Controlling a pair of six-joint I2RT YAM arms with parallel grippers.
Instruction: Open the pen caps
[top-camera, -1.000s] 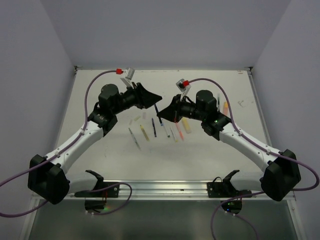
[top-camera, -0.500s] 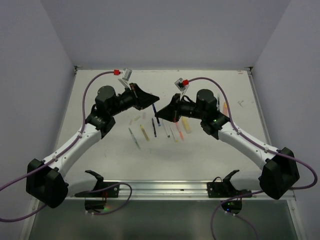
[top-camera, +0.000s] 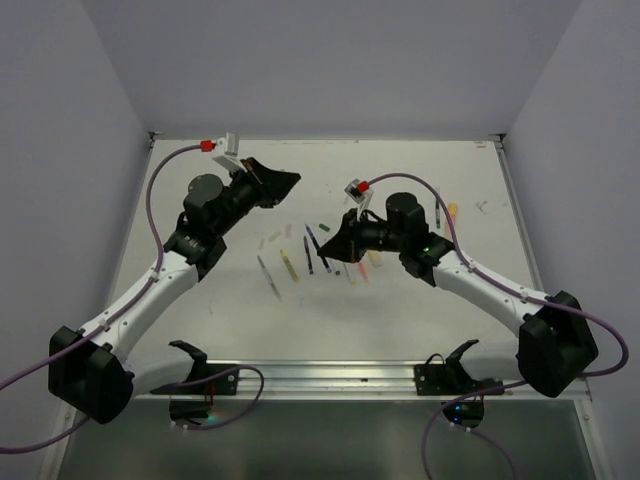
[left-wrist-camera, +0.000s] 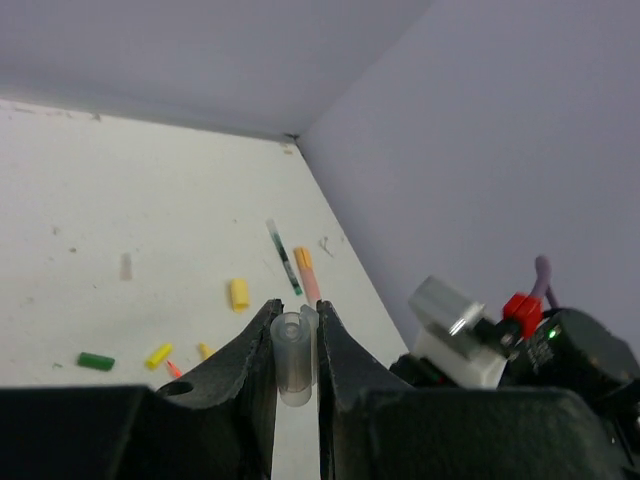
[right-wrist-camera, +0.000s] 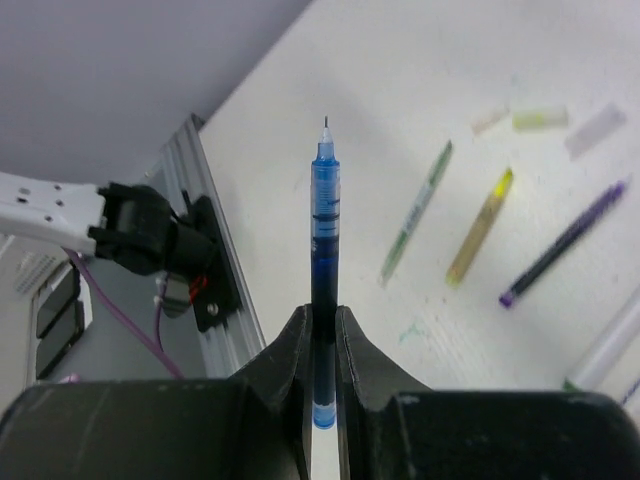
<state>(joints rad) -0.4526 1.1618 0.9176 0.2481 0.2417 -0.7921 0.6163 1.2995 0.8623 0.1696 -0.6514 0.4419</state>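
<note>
Left wrist shows our left pincer (left-wrist-camera: 297, 312) closed on a clear tubular plastic pen cap (left-wrist-camera: 292, 362); our right pincer (right-wrist-camera: 320, 318) clamps a slim uncapped blue pen (right-wrist-camera: 325, 215)

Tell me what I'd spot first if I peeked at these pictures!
The right hand pinches a blue pen, its bare needle tip poking straight out. The left hand grips a little clear cap, held up over the white table. Between them, loose pens and small caps lie scattered on it.
</note>
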